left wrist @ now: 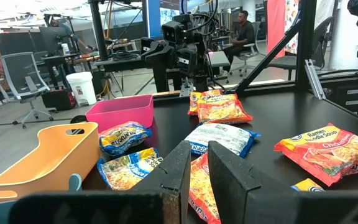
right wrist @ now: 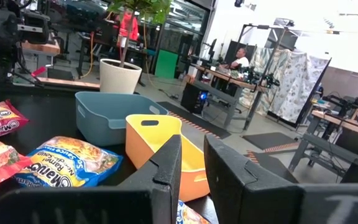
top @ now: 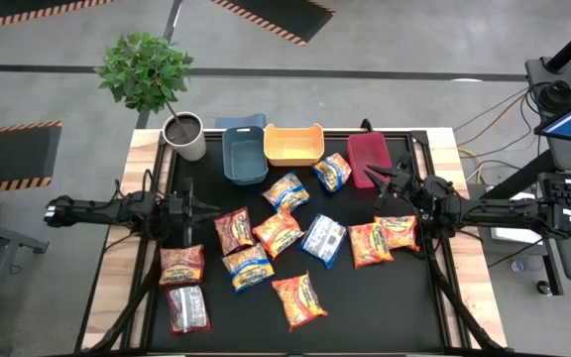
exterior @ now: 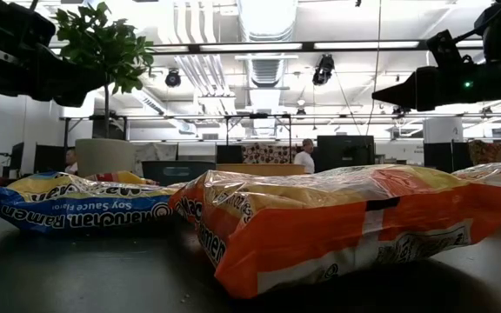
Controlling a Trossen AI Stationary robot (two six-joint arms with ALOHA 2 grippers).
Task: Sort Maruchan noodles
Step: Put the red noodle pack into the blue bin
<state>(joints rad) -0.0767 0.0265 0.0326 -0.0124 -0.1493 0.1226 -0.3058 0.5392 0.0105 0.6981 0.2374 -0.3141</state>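
Several Maruchan noodles packets lie flat on the black table top: orange ones (top: pixel 299 300) (top: pixel 370 243), dark red ones (top: pixel 233 230) (top: pixel 181 264) and blue ones (top: pixel 286 190) (top: pixel 248 266). In the low view an orange packet (exterior: pixel 346 226) lies nearest and a blue one (exterior: pixel 68 204) lies to its left. My left gripper (top: pixel 214 208) (left wrist: pixel 199 149) hovers level above the table's left side, shut, with nothing between its fingers. My right gripper (top: pixel 376 173) (right wrist: pixel 191 142) hovers at the right side near the red bin, also shut and holding nothing.
Along the far edge stand a blue bin (top: pixel 244 154), a yellow bin (top: pixel 293 144) and a red bin (top: pixel 368 159). A potted plant (top: pixel 182 136) stands at the far left corner. People sit in the room beyond the table.
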